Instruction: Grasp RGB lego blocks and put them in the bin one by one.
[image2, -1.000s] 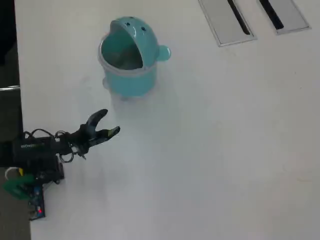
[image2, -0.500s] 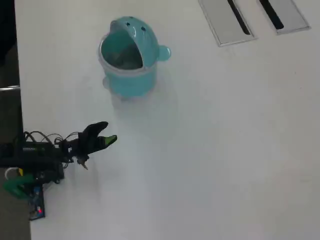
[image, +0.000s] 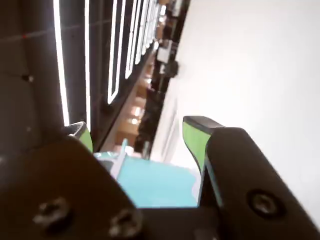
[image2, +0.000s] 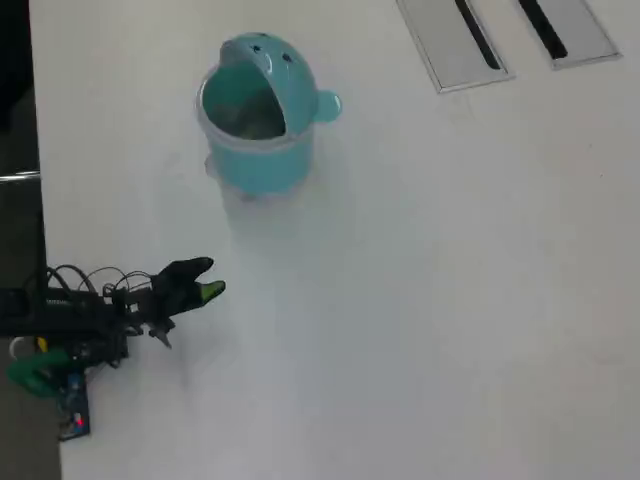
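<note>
The teal bin (image2: 258, 150) stands at the upper left of the white table, its domed lid (image2: 270, 55) tipped back and its mouth facing up. My gripper (image2: 207, 279) hovers low at the table's left side, well short of the bin, pointing toward it. In the wrist view my gripper (image: 137, 131) is open: the two green pads (image: 194, 140) stand apart with nothing between them, and the bin's teal wall (image: 160, 182) shows through the gap. No RGB lego blocks show in either view.
Two grey recessed panels (image2: 455, 42) with black slots lie at the table's top right. The arm's base and cables (image2: 60, 325) sit at the left edge, where the table ends against a dark floor (image2: 15, 200).
The gripper has drawn back down and left, away from the bin, and its jaws have stayed about as open as before.
</note>
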